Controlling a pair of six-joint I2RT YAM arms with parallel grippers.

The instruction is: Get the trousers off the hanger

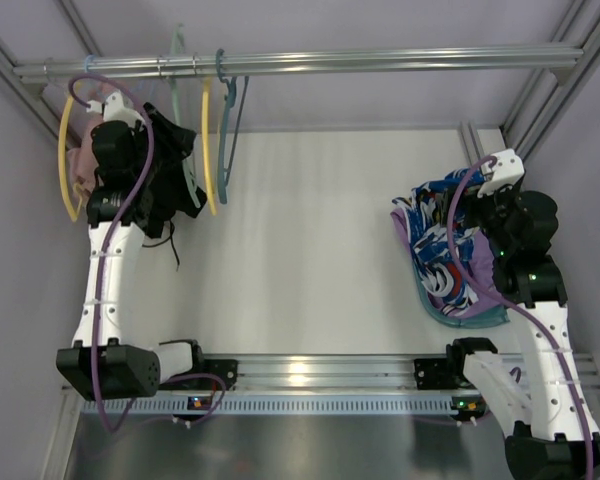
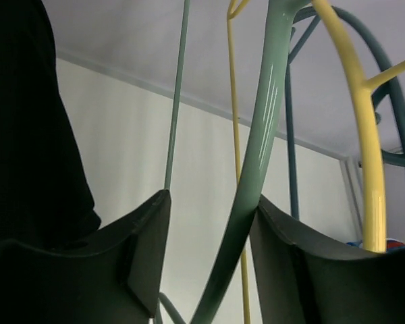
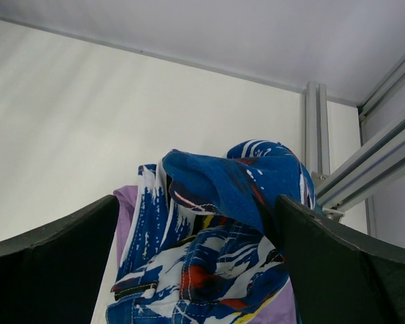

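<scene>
the trousers (image 1: pixel 442 240) lie in a loose heap on the right side of the surface (image 1: pixel 310 260), partly on top of a purple cloth (image 3: pixel 126 216), and no hanger is inside them. so the main part of the task appears to be done already.

the right gripper (image 3: pixel 197 200) hangs just above this heap with its jaws wide apart. a raised fold of the blue fabric stands between them, but neither jaw presses it, so nothing is held. this position probably fits a garment that is set down and let go.

the hanger (image 2: pixel 263 135) is far from the trousers, up at the left by the rail (image 1: pixel 330 62). it hangs among a yellow hanger (image 2: pixel 354 101), a slate-blue hanger (image 2: pixel 291 169) and a black garment (image 2: pixel 27 135). the left gripper (image 2: pixel 212 202) is around one green arm of it. the jaws are half open: the plastic runs close along the right jaw, and there is a clear gap to the left jaw. it is not a clamp. most likely the empty hanger is left to hang by itself.
</scene>
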